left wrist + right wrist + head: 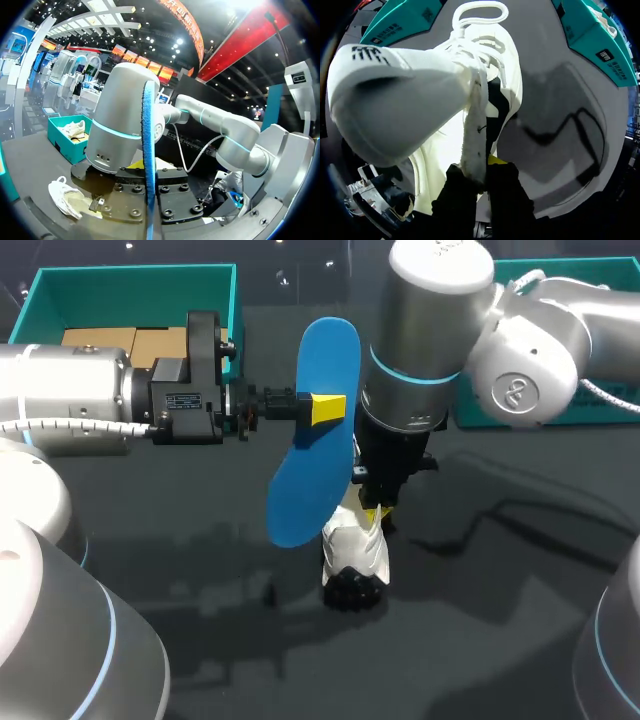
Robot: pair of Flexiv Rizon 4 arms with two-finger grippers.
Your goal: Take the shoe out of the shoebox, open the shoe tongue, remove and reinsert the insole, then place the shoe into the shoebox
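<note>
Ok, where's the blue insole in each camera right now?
Head view: the blue insole stands on edge at the middle, clamped by the left pincer, just left of the right arm.
Left wrist view: seen edge-on, a thin blue strip rising between that pincer's own fingers.
Right wrist view: not in it.
Shared landmark: the white shoe, visible in all three.

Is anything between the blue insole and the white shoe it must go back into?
Only the right tool, pinching the upper of the white sneaker from above. The flat blue insole, held in the left tool, hangs beside it. Nothing else visible.
</note>
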